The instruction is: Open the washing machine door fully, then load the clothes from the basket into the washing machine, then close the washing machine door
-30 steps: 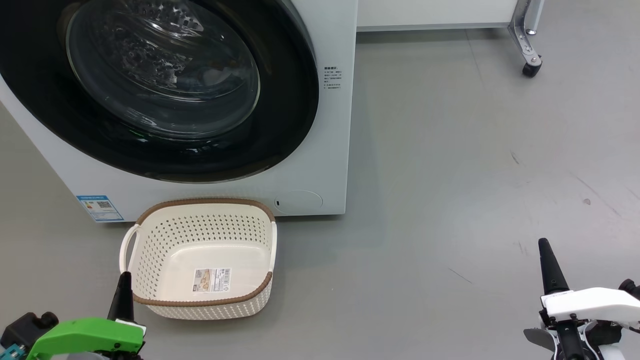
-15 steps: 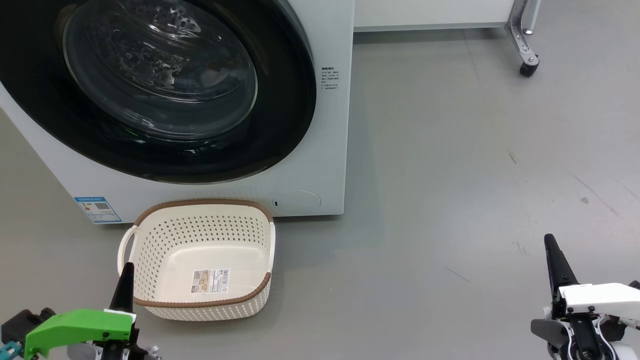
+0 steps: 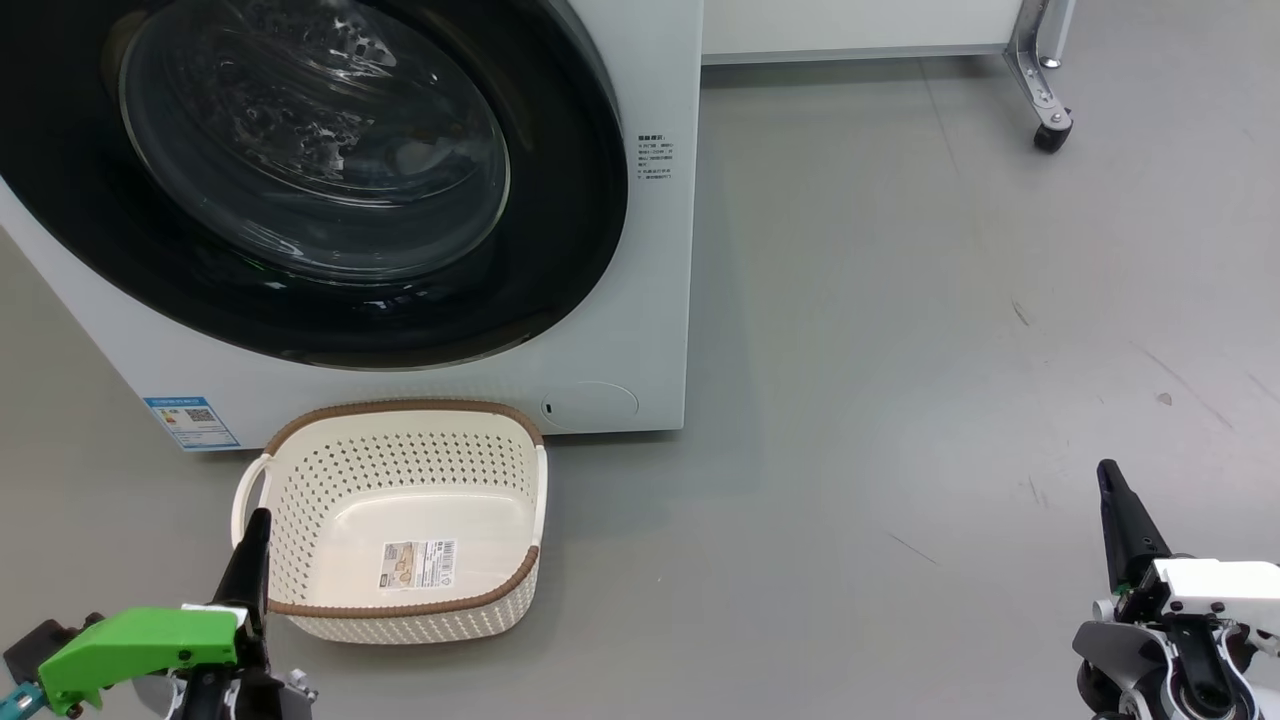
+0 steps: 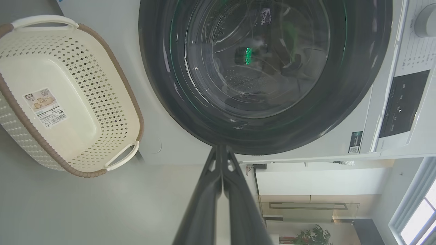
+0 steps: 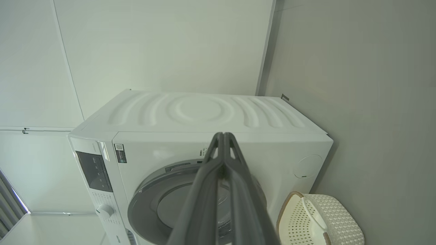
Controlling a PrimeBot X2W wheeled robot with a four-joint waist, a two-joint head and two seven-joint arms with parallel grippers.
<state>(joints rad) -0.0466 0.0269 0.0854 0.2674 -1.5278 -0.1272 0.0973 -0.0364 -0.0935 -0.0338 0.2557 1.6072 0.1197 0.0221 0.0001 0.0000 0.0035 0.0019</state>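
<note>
The washing machine (image 3: 640, 330) stands at the upper left, and its round black washing machine door (image 3: 560, 250) with the glass bowl window is closed flat against the front. On the floor just in front sits the basket (image 3: 400, 455), holding nothing but a label sticker. The clothes are out of view. My left gripper (image 3: 258, 520) is shut and empty, its tip by the basket's near left corner. My right gripper (image 3: 1108, 472) is shut and empty over bare floor at the lower right. The left wrist view shows the left gripper (image 4: 220, 148) aimed at the door (image 4: 259, 68), with the basket (image 4: 102, 85) alongside. The right gripper (image 5: 223, 135) points at the machine (image 5: 204, 112) from farther off.
Grey floor (image 3: 900, 350) lies open to the right of the machine. A metal leg on a castor (image 3: 1045, 120) and a white panel (image 3: 860, 25) stand at the back right. The machine's control panel (image 4: 402, 102) and knob (image 4: 425, 20) sit above the door.
The whole head view has drifted slightly left, so the camera moved. Both grippers have shifted a little in the view and stay shut. Door and basket are unchanged.
</note>
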